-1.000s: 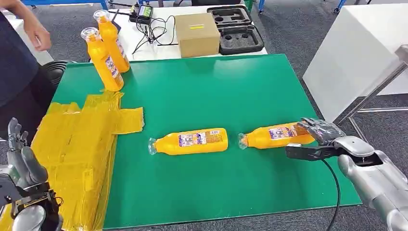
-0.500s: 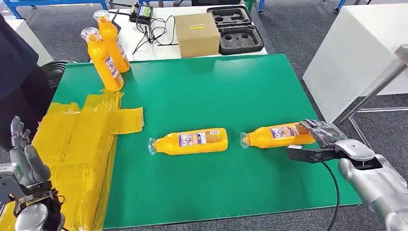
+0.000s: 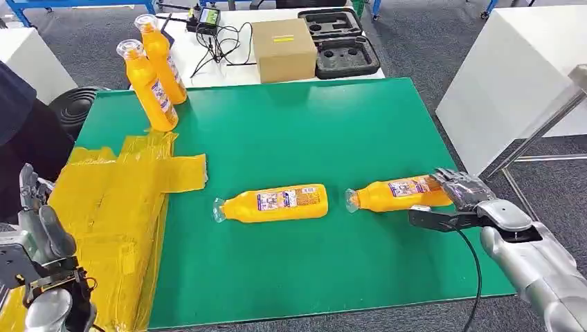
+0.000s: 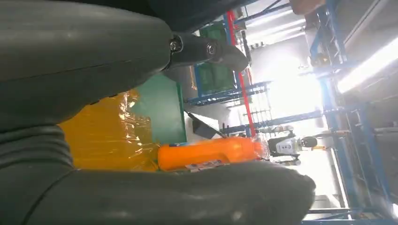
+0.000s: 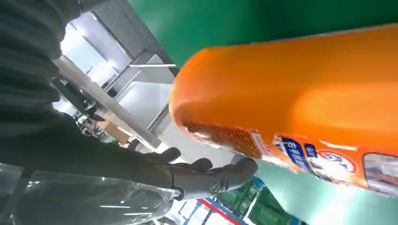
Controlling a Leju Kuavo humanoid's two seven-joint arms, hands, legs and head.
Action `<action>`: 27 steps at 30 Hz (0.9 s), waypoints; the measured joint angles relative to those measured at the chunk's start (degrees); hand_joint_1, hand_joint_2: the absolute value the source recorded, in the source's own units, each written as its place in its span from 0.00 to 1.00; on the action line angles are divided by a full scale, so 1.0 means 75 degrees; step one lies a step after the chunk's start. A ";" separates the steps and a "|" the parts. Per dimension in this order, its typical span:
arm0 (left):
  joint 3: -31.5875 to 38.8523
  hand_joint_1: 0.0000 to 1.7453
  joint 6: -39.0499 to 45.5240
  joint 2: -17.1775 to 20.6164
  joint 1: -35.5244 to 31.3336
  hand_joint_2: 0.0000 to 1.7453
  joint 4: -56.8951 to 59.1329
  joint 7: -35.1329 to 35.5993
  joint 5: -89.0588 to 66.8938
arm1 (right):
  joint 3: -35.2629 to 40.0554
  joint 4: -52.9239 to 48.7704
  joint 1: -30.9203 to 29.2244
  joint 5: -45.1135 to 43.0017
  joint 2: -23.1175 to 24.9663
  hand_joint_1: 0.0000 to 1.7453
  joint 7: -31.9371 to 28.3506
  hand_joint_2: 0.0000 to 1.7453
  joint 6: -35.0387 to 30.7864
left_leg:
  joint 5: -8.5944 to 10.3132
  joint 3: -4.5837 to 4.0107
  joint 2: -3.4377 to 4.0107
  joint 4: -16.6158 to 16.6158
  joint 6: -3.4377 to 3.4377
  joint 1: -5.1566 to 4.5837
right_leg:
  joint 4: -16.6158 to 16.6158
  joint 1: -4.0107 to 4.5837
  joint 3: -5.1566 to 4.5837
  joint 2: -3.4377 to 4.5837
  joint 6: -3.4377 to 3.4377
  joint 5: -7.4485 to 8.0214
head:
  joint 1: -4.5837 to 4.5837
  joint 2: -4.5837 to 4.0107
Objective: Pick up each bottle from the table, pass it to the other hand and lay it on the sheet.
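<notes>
Two orange bottles lie on the green table (image 3: 311, 131): one in the middle (image 3: 273, 202), one to its right (image 3: 398, 194). My right hand (image 3: 460, 200) is at the right bottle's base, fingers over it and the wrist camera's mount above the table in front. In the right wrist view the bottle (image 5: 300, 103) is close, with a gap to the fingers (image 5: 206, 176). Two more bottles (image 3: 147, 86) (image 3: 163, 59) stand at the far left. My left hand (image 3: 38, 242) is held up with fingers apart and empty beside the yellow sheet (image 3: 118, 214).
A cardboard box (image 3: 282, 48), a black foam case (image 3: 342, 41) and cables (image 3: 214, 38) sit on the white table behind. A person in dark clothes (image 3: 21, 131) stands at the left by a black stool (image 3: 73, 107). A white cabinet (image 3: 519, 76) stands to the right.
The person's hand at the upper left has drawn back out of the picture. The right lying bottle has slid slightly to the right at my right hand. My left hand has shifted a little.
</notes>
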 measured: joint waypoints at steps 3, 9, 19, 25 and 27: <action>-0.0047 0.00 0.0000 0.0000 -0.0053 0.00 0.0041 0.0000 -0.0003 | -0.0070 0.0103 0.0000 0.0006 0.0088 0.00 -0.0015 1.00 -0.0093 | 0.0000 0.0000 0.0001 0.0000 0.0000 0.0000 | 0.0000 0.0000 0.0000 0.0001 0.0000 0.0001 | 0.0000 0.0000; -0.0271 0.00 -0.0131 0.0000 -0.0375 0.00 0.0283 0.0000 -0.0084 | -0.0268 0.0234 0.0034 -0.0088 0.0140 0.00 -0.0087 1.00 -0.0315 | 0.0001 0.0000 -0.0004 0.0001 0.0001 -0.0001 | 0.0000 -0.0001 -0.0001 -0.0003 0.0000 0.0001 | 0.0003 0.0000; -0.0530 0.00 -0.0172 0.0000 -0.0877 0.00 0.0734 -0.0029 -0.0105 | -0.0539 0.0298 0.0267 -0.0193 0.0140 0.00 -0.0140 1.00 -0.0443 | 0.0000 0.0001 0.0004 0.0001 0.0001 -0.0001 | 0.0000 -0.0001 -0.0002 0.0000 0.0004 0.0004 | 0.0000 0.0000; -0.0609 0.00 -0.0236 0.0000 -0.1054 0.00 0.0912 -0.0055 -0.0140 | -0.0630 0.0356 0.0368 -0.0198 0.0222 0.00 -0.0023 1.00 -0.0548 | 0.0000 0.0002 0.0006 0.0001 0.0000 0.0000 | -0.0001 0.0000 -0.0003 0.0000 0.0003 0.0003 | 0.0000 0.0000; -0.0647 0.00 -0.0245 0.0000 -0.1117 0.00 0.0971 -0.0058 -0.0152 | -0.0682 0.0406 0.0424 -0.0166 0.0271 0.00 0.0029 1.00 -0.0583 | 0.0000 0.0002 0.0005 0.0001 0.0001 0.0000 | 0.0000 0.0000 -0.0001 0.0000 0.0003 0.0004 | 0.0000 0.0000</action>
